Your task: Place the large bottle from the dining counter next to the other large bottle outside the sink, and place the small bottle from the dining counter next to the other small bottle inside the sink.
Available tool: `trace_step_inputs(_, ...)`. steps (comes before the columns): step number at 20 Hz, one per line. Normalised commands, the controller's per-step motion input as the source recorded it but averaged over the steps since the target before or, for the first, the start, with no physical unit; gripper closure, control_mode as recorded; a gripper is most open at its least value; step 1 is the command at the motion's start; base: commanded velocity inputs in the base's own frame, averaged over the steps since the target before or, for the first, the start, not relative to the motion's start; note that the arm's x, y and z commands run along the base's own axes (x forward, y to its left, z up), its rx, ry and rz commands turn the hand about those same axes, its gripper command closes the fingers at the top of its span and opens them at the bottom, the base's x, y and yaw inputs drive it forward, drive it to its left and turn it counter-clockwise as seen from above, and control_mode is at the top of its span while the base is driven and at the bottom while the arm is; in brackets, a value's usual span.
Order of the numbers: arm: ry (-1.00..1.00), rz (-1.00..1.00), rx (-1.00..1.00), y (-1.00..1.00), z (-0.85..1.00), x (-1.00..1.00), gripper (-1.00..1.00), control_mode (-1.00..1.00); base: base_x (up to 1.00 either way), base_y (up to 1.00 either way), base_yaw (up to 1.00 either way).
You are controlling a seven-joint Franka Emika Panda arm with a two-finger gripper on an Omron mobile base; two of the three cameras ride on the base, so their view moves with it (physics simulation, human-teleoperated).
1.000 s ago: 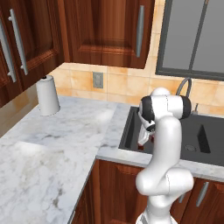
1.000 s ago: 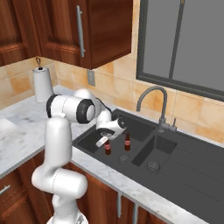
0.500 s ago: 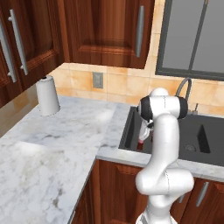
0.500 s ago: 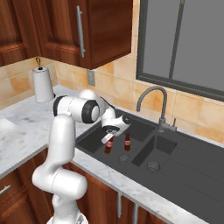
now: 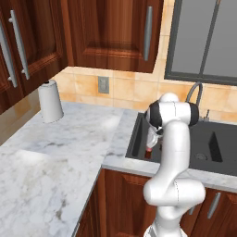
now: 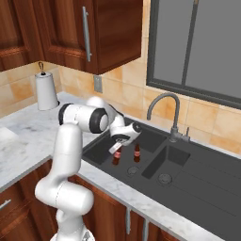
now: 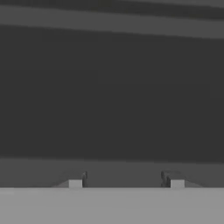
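Two small bottles, dark brown with red labels, stand upright on the floor of the dark sink (image 6: 202,172). The small bottle (image 6: 116,158) on the left, also seen as a small bottle (image 5: 149,153) by the sink's left wall, is right under my gripper (image 6: 116,149). The other small bottle (image 6: 137,153) stands a short way to its right. In the hand view my fingertips (image 7: 78,180) are spread apart over the dark sink floor with nothing between them, so my gripper (image 5: 152,139) is open. The large bottles and the dining counter are out of view.
A curved faucet (image 6: 162,103) rises behind the sink, with drains (image 6: 133,170) in the basin floor. A paper towel roll (image 5: 50,101) stands at the back of the marble worktop (image 5: 60,152). Wooden cabinets hang above, and a window is behind the faucet.
The jaws have opened and let go of the left small bottle, which stays upright in the sink. The arm has moved a little to the right.
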Motion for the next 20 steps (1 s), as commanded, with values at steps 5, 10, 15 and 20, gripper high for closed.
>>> trace_step_inputs(5, -0.01, 0.00, 0.00, 0.82, -0.43, -0.58, -1.00, -1.00, 0.00, 0.00, 0.00)
trace_step_inputs(10, -0.02, 0.00, 0.00, 0.43, -0.45, -0.61, -1.00, -1.00, 0.00, 0.00, 0.00)
trace_step_inputs(15, -0.08, 0.00, -0.03, -0.22, -0.42, -0.90, -1.00, -1.00, 0.00, 0.00, 0.00)
trace_step_inputs(20, -0.07, 0.00, -0.03, -0.50, -0.23, -0.34, -1.00, -1.00, 0.00, 0.00, 0.00)
